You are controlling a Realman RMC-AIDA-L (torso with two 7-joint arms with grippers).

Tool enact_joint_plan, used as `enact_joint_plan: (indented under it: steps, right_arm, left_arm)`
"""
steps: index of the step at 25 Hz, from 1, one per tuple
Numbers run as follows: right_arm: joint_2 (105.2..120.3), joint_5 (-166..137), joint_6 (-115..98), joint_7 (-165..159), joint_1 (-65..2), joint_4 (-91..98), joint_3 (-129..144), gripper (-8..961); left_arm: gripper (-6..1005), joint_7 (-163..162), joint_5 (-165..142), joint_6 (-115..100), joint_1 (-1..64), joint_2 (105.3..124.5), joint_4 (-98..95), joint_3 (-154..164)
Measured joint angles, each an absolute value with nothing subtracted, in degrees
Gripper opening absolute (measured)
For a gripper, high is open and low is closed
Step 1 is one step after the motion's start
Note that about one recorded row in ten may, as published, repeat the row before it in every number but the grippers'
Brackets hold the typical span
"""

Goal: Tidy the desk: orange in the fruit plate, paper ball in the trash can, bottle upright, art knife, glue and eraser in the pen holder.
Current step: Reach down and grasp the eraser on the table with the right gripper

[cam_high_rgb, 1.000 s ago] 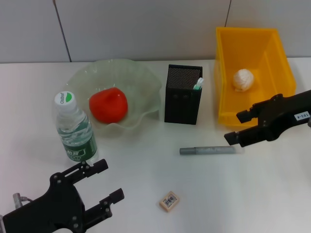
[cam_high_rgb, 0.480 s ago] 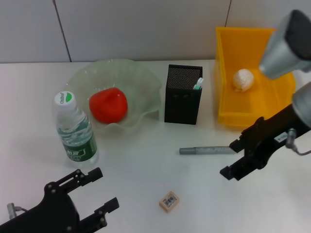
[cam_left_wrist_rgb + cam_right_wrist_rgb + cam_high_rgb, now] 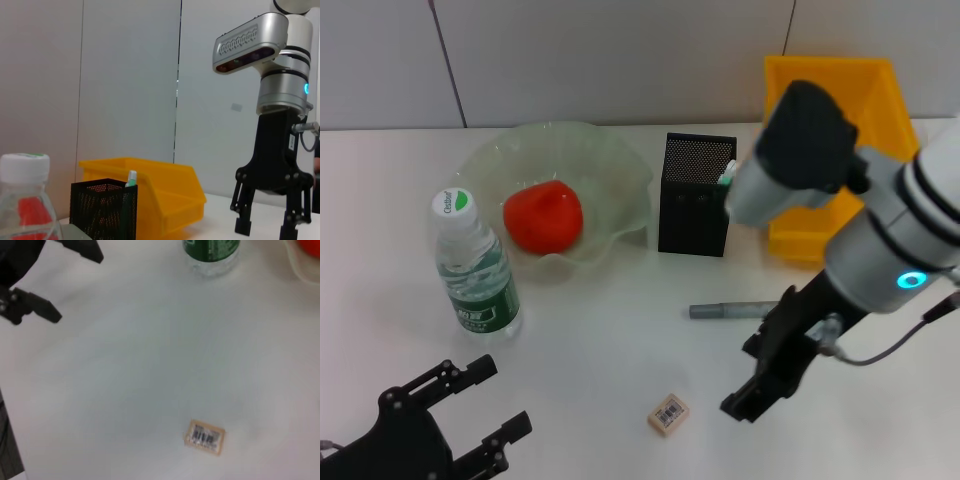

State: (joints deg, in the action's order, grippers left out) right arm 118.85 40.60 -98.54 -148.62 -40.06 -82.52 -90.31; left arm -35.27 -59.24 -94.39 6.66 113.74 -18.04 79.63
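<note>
The orange (image 3: 542,215) lies in the glass fruit plate (image 3: 620,165). The bottle (image 3: 475,265) stands upright beside the plate. A green-and-white glue stick (image 3: 728,173) pokes out of the black mesh pen holder (image 3: 697,200). The grey art knife (image 3: 728,311) lies on the table in front of the holder. Nearer the front lies the eraser (image 3: 668,414) (image 3: 204,436). My right gripper (image 3: 748,378) (image 3: 265,227) hangs open just right of the eraser. My left gripper (image 3: 490,400) is open, low at the front left. My right arm hides the paper ball.
The yellow trash can (image 3: 800,240) (image 3: 150,195) stands at the back right, mostly covered by my right arm. The left wrist view shows the bottle (image 3: 22,200) and the pen holder (image 3: 102,207) close by. Bare white table surrounds the eraser.
My right arm has swung from beside the yellow trash can forward and left, down toward the eraser, and now hides the paper ball. My left gripper has drawn back toward the front left corner.
</note>
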Motion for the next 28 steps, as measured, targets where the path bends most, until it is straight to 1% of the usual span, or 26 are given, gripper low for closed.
enact_joint_plan:
  steps: [16,28]
  right_arm:
    - [119.18,40.41,-89.61,-160.32,-42.53,-80.22,-76.66,716]
    - [119.36,40.06,-84.43,-160.97,-43.44,-75.54,-73.89,698]
  left_arm:
    - [667,-35.24,-59.24,-95.03,6.49,113.28,-18.41,79.63]
    - [667,-35.24,-59.24,-95.16,6.50,113.16,-18.08,79.63]
